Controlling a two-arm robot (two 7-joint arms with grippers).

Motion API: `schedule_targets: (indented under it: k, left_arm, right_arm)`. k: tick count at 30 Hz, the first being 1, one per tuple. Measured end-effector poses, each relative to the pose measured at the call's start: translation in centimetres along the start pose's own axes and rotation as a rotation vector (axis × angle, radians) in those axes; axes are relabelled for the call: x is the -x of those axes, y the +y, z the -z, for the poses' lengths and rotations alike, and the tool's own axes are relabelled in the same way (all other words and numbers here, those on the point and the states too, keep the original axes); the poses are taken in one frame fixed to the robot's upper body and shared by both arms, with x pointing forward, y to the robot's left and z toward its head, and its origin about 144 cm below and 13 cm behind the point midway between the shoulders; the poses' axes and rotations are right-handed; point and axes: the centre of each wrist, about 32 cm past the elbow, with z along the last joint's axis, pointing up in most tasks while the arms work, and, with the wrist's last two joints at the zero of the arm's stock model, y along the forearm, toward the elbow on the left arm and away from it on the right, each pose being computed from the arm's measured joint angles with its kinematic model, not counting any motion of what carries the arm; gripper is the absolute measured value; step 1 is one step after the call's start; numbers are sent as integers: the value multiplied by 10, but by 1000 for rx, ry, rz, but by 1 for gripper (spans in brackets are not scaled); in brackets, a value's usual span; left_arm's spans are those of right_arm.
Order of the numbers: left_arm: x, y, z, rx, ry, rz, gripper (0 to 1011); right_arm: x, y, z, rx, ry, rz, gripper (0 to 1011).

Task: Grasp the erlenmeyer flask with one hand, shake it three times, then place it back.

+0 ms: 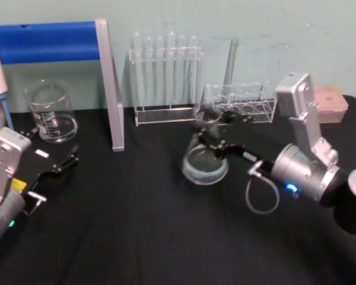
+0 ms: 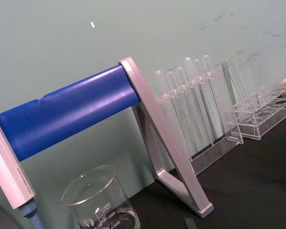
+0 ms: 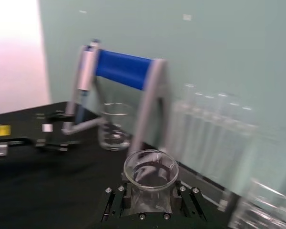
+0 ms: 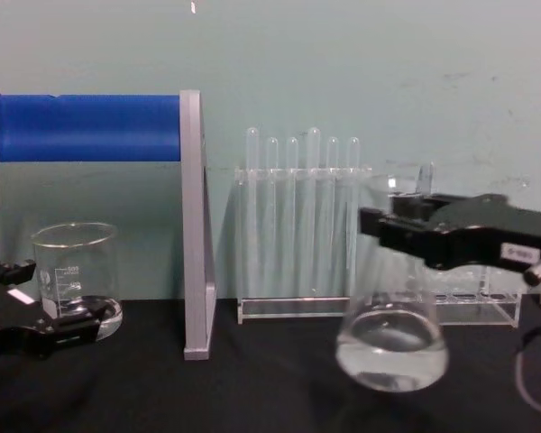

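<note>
The erlenmeyer flask (image 4: 392,347) is clear glass. The right gripper (image 4: 398,227) is black (with a white printed label). The left gripper (image 1: 50,148) is black with a blank white tag. The bar (image 1: 47,41) is blue on a silver-grey frame (image 1: 113,89). The beaker (image 1: 50,113) is clear with white marks. The table (image 1: 142,237) is black and the wall (image 1: 255,24) pale green.

Silver-grey arm links (image 1: 302,119); black right tool (image 3: 150,198), white printed label (image 4: 520,253); grey cable loop (image 1: 262,199)

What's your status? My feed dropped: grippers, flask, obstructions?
Right gripper shut on erlenmeyer flask neck. Left gripper open, parked by beaker. Test tube rack just behind flask.
</note>
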Motion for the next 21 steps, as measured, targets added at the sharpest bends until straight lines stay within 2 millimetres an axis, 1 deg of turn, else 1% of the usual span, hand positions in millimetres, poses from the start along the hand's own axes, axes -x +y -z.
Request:
schedule_targets:
  k: [2, 9, 16, 21]
  left_arm:
    - [0, 0, 0, 0, 0, 0, 1001]
    - [0, 0, 0, 0, 0, 0, 1001]
    - [0, 0, 0, 0, 0, 0, 1001]
    - [0, 0, 0, 0, 0, 0, 1001]
  right_arm:
    - [-11, -2, 2, 6, -4, 63, 456]
    - [-30, -7, 5, 17, -5, 178, 456]
    - [-41, -11, 8, 25, -7, 245, 456]
    - [-44, -12, 8, 28, -8, 266, 456]
